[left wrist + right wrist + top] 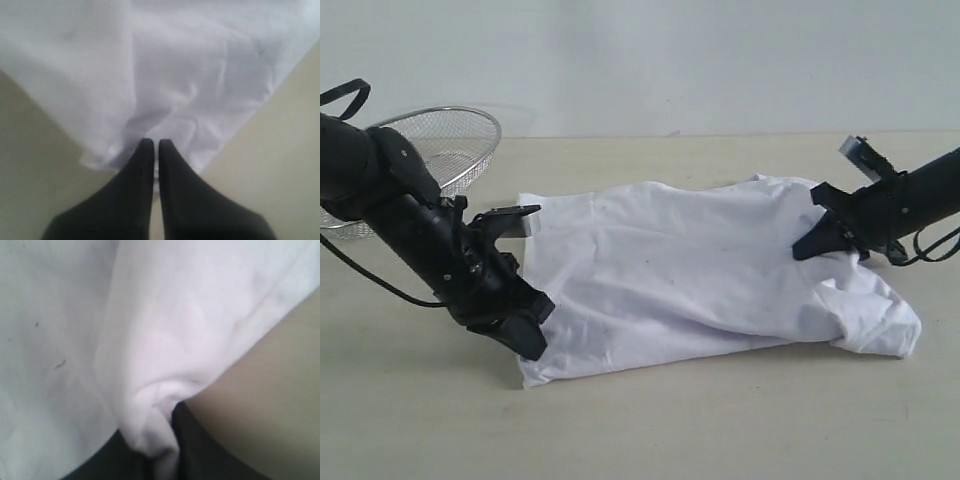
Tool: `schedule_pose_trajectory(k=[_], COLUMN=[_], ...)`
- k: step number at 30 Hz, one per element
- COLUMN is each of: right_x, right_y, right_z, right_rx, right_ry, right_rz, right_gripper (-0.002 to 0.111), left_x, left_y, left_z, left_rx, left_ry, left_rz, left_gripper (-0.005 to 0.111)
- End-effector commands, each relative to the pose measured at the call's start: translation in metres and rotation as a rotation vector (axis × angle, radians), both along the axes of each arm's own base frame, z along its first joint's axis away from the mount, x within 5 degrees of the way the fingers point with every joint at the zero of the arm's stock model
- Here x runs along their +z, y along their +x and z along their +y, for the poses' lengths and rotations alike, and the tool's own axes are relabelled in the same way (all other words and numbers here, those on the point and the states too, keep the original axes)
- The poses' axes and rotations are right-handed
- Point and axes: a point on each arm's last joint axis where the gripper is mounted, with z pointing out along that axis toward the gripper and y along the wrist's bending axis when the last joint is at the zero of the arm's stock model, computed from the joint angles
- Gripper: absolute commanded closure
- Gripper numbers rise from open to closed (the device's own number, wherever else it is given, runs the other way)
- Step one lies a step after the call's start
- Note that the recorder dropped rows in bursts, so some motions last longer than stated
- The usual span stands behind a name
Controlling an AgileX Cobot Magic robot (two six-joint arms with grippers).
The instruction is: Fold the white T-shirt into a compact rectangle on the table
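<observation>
One claw grips the white T-shirt, spread mid-frame on the tabletop. Left claw is closed, empty, over its lower-left corner, right claw closed on its right edge. Only the right wrist view shows fabric pinched between fingers. Only the exterior view shows the mesh basket, upper left.

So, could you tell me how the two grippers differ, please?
The left gripper is shut on nothing over a near corner of the white T-shirt; the right gripper takes the far edge. Left fingers show bare; a fold drapes the right's. Only the right is shut on cloth.
</observation>
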Motion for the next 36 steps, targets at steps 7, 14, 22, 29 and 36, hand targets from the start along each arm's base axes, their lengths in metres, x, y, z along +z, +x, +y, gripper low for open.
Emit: schedule_pose_trajectory(k=[7,14,22,29,36], right_x=[0.013,0.102,0.147,0.080,0.060], right_y=[-0.012,-0.008,0.001,0.018,0.028], right_z=[-0.039,0.032,0.204,0.266,0.277], right_rx=[0.001,0.146,0.396,0.500,0.523], right_ry=[-0.201,-0.189,-0.264,-0.417,-0.408], right_rz=[-0.031,-0.219,-0.389,-0.276,-0.259], right_gripper=[0.109,0.109,0.109,0.109,0.100], left_x=[0.022,0.000,-0.002,0.028,0.063], left_y=[0.009,0.010,0.009,0.002,-0.001], left_z=[-0.043,-0.043,-0.045,-0.041,-0.027], left_rx=[-0.077,-0.083,-0.077,-0.113,-0.118], left_ry=[-0.087,-0.059,-0.071,-0.065,0.055], left_rz=[-0.094,-0.044,-0.019,-0.039,-0.142], left_gripper=[0.102,0.102,0.102,0.102,0.102])
